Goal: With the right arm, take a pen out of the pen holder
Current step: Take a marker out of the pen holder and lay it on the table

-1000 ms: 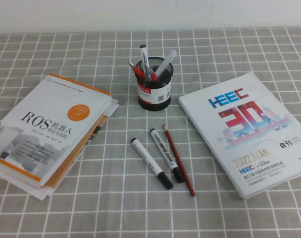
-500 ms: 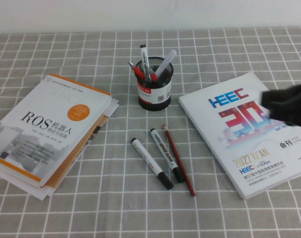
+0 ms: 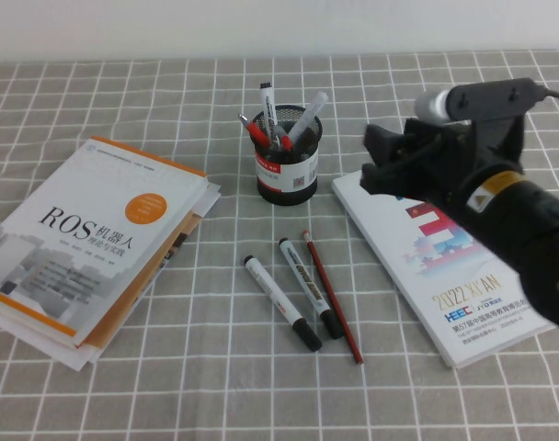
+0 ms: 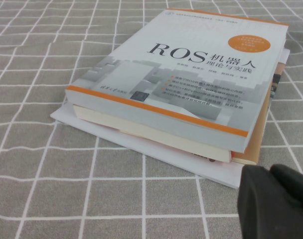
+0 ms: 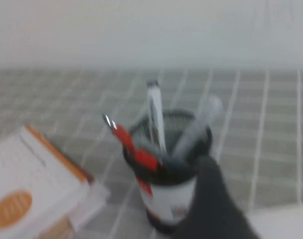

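Right gripper [image 3: 376, 158] hangs just beside the pen holder [image 3: 286, 170], with its fingers apart.
The pen holder stands on the desk [image 3: 169, 395] and the pens [image 3: 269, 108] are inside it, untouched. The left gripper [image 4: 269, 172] is low near the ROS book [image 4: 191, 84], fingers together.

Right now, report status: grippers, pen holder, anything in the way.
Right gripper open, empty, over the catalogue, right of the pen holder. Left gripper low beside the ROS book. Pens stand in holder; nothing between.

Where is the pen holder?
High view: the pen holder stands between the books and the catalogue, right gripper close on its right. Left gripper is by the books.
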